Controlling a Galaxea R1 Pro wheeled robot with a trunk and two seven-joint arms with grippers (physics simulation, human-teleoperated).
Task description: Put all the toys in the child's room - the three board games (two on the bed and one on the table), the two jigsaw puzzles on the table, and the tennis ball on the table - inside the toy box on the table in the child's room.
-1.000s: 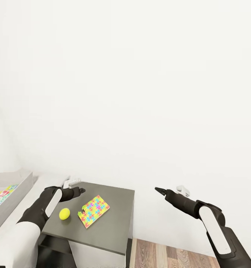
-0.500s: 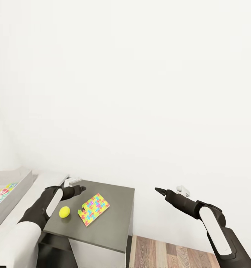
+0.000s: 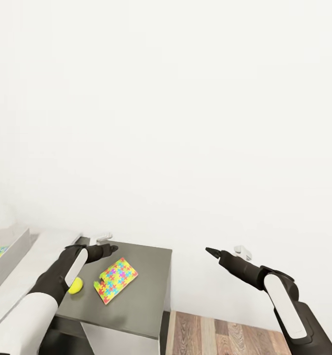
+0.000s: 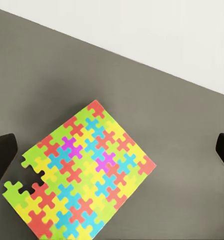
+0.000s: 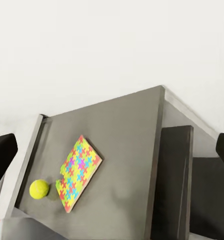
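One jigsaw puzzle [image 3: 112, 279] lies flat on the dark grey side unit [image 3: 141, 301]; one edge piece is missing. The left wrist view looks straight down on that puzzle [image 4: 87, 175], and my left gripper [image 4: 112, 155] hovers open just above it, fingertips wide apart. In the head view my left gripper [image 3: 108, 248] sits over the puzzle's far edge. The tennis ball [image 3: 76, 285] rests beside the puzzle, partly behind my left forearm. The toy box [image 3: 8, 251] stands at the far left with a colourful print inside. My right gripper [image 3: 213, 252] is open in the air, right of the unit.
The right wrist view shows the puzzle [image 5: 77, 172] and the ball [image 5: 39, 189] on the unit's top [image 5: 121, 145]. A white wall rises close behind. The pale desk [image 3: 38, 251] joins the unit's left side. Wood-plank floor [image 3: 220, 335] lies to the right.
The whole view has shifted, so the unit and toy box sit further left in the picture. My left gripper has reached forward over the puzzle, and my forearm now covers part of the ball.
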